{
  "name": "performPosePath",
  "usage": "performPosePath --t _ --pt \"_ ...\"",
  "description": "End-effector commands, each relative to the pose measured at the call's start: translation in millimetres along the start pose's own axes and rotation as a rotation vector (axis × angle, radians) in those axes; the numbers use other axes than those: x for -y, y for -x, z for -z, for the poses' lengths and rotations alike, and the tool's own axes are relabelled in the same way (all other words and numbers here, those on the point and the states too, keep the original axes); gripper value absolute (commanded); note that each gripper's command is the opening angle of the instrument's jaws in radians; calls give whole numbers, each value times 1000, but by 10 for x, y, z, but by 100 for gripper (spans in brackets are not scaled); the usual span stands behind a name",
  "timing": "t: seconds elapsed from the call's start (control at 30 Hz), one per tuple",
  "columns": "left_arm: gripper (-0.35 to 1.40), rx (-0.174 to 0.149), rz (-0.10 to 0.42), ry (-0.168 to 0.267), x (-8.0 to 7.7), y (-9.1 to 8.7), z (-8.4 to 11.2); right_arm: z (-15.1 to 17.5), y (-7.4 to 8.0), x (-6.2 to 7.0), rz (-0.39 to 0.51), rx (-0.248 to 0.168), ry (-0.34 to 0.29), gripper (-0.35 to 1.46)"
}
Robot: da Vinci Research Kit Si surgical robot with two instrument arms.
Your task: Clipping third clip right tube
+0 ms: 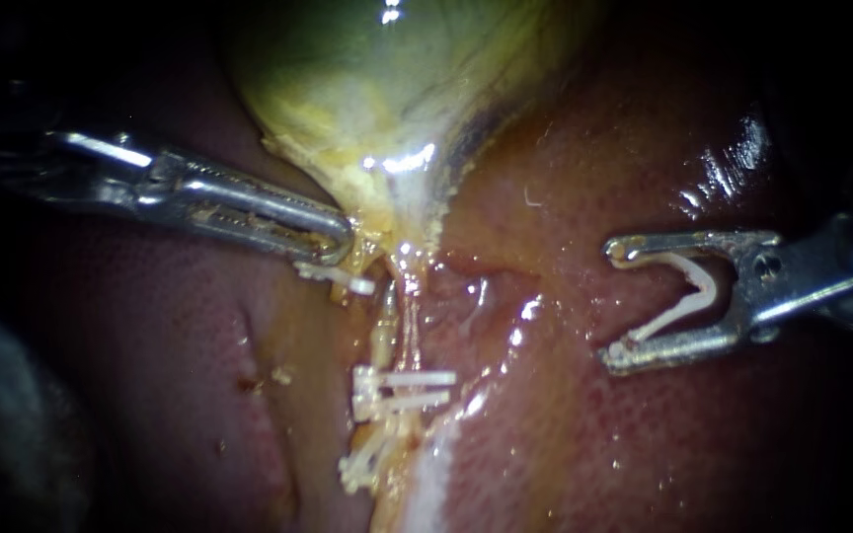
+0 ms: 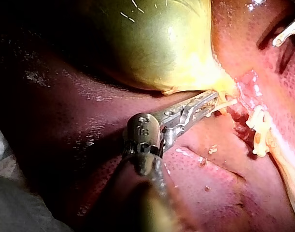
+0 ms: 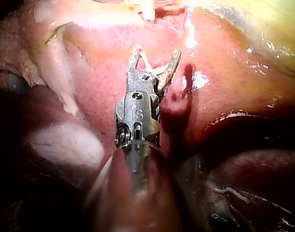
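The right instrument (image 1: pixel 614 303) is coming in from the right and hanging over the liver (image 1: pixel 584 434). Its jaws are standing wide apart, with a white loaded clip (image 1: pixel 695 286) sitting between them. The clip is bent open in a V and touching both jaws. It's well off to the right of the tube (image 1: pixel 411 316), not touching it, with the open mouth pointing that way. In the right wrist view the same jaws (image 3: pixel 155 52) are spread over wet red liver (image 3: pixel 104 48), and the clip (image 3: pixel 148 62) is showing pale between them.

The left instrument (image 1: pixel 340 242) is reaching in from the left. Its jaws are lying together, pinching the yellowish tissue at the narrow bottom end of the gallbladder (image 1: pixel 367 89). The left wrist view is showing the same thing: jaws (image 2: pixel 210 100) closed on the lower edge of the green-yellow gallbladder (image 2: pixel 152 43), dark liver (image 2: pixel 65 125) underneath.

The tube is running down from that narrow end as a thin glossy strand, with a yellowish strand right beside it. Honestly I can't tell which one counts as the right tube. Two white clips (image 1: pixel 417 378) are sitting across it further down, close together, and another clip (image 1: pixel 357 469) is sitting below those. A small white clip (image 1: pixel 338 276) is lying just under the left jaws.
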State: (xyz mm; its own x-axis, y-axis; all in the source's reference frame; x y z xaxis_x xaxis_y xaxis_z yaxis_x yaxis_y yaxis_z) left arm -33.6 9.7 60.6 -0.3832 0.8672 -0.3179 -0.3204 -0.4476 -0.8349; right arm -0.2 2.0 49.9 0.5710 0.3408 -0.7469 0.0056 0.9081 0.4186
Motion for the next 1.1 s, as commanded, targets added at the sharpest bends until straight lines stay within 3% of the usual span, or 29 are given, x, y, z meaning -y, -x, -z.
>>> performPosePath --t 0.03,0.13,0.37,0.47,0.73,1.0,1.1 --pt "-35 1 -1 1 0 0 2 0 0 0 0 0 0 50" --pt "-35 2 1 5 -3 -3 18 0 0 1 0 0 0 50" --pt "-35 -38 32 -21 -17 -33 95 0 0 1 0 0 0 50" --pt "-35 -49 28 -25 -22 -46 115 1 -1 1 0 0 0 50" --pt "-35 -58 21 -35 -21 -40 109 -7 -10 -1 -6 -2 -56 50" --pt "-35 -58 21 -36 -21 -39 107 -39 -22 -3 -141 10 -174 49" --pt "-35 -59 21 -37 -21 -39 107 -50 -24 -4 -217 -12 -195 48"
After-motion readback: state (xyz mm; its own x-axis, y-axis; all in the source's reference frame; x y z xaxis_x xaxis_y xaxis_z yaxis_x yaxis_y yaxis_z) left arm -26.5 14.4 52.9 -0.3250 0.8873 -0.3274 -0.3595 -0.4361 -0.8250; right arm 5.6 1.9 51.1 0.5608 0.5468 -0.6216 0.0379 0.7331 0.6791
